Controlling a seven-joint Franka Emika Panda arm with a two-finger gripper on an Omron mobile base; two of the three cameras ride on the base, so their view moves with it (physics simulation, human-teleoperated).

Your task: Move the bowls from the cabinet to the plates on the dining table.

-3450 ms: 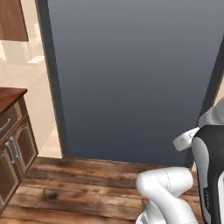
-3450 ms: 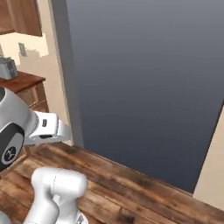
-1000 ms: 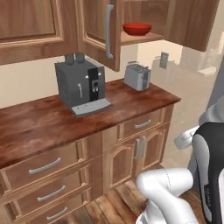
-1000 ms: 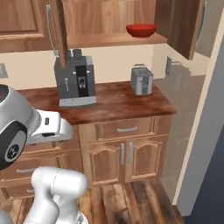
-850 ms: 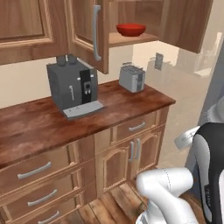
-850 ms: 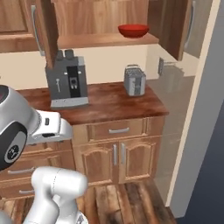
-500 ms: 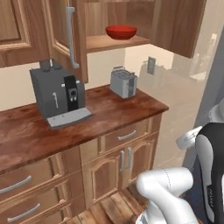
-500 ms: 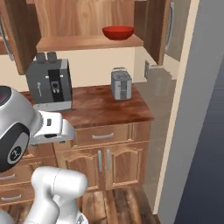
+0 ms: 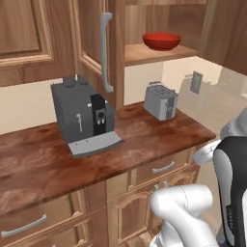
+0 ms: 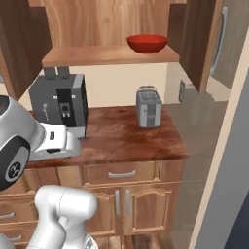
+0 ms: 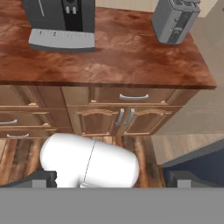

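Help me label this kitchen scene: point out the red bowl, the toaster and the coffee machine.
red bowl [image 9: 161, 41], left base view, its outer wall.
toaster [image 10: 148, 111], right base view, its front face.
coffee machine [image 9: 83, 116], left base view, its front face.

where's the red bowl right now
The red bowl sits on the shelf of the open wall cabinet, toward the shelf's right end in both base views, above the toaster on the counter.

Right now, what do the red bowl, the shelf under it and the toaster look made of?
Red bowl: glossy, likely glazed ceramic or plastic; its rim catches light. Shelf: medium-brown wood with visible grain, matte. Toaster: grey brushed-metal look, dull sheen; could be painted plastic.
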